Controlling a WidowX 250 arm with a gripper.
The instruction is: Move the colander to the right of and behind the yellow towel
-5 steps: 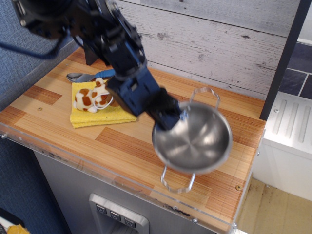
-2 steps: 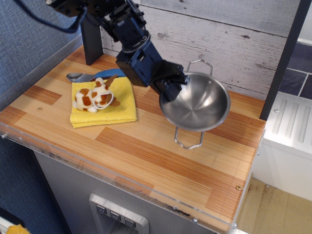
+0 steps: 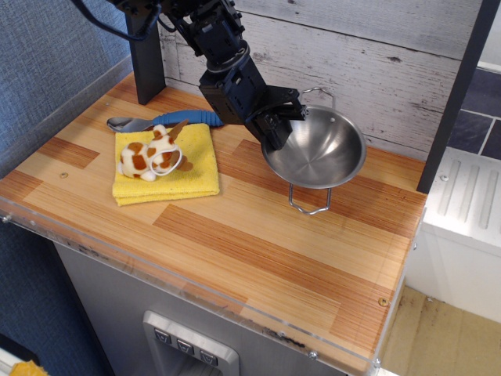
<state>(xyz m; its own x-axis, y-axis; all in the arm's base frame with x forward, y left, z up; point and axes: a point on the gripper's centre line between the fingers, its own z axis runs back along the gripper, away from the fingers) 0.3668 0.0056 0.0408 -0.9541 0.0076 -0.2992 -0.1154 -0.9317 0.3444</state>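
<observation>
The colander [image 3: 317,150] is a shiny steel bowl with two wire loop handles, at the back of the wooden counter near the wall, right of the yellow towel [image 3: 168,168]. My gripper [image 3: 279,129] is shut on the colander's left rim; whether the bowl rests on the counter or hangs just above it I cannot tell. The towel lies flat at the left, with a brown-and-white plush toy [image 3: 151,155] on it.
A metal spoon with a blue handle [image 3: 160,121] lies behind the towel. A black post [image 3: 146,59] stands at the back left. The plank wall [image 3: 376,55] runs right behind the colander. The counter's front edge [image 3: 203,294] has a clear lip.
My gripper has carried the colander from the front right of the counter back toward the wall. The towel, toy and spoon have not moved.
</observation>
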